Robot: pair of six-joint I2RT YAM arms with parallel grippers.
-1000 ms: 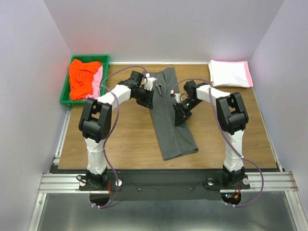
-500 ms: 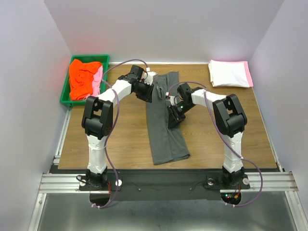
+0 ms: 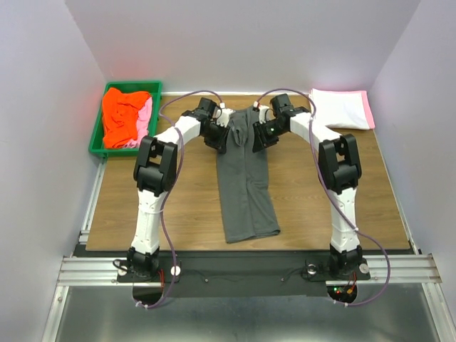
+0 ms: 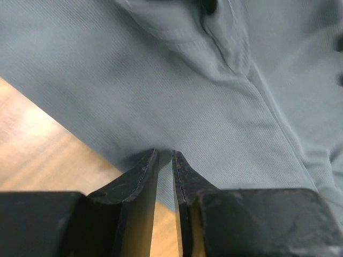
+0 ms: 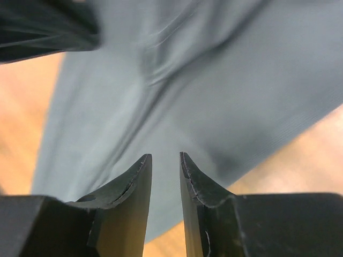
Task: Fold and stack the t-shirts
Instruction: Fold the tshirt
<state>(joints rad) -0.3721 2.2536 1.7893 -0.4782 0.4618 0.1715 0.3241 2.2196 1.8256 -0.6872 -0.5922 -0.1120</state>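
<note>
From above, I saw the dark grey t-shirt lying as 1 long narrow strip down the middle of the wooden table. It was already folded lengthwise, and its far end was gathered between my 2 arms. Both arms reached to that far end. I judged this was so they could take its 2 corners and carry them toward the near hem for the next fold.

The left gripper sat at the strip's left edge and the right gripper at its right edge, close together. In the left wrist view the jaws stood narrow and the shirt's edge ran right into the tips, but they were parted just over the cloth, not pinching it. In the right wrist view the jaws were also narrow, with blurred grey cloth beyond them. I could not tell whether any was nipped between them.

At far left, a green bin held a crumpled orange-red t-shirt with a light pink t-shirt beside it. In the far right corner lay a folded white t-shirt on a folded pink t-shirt — the stack this one should join.
</note>
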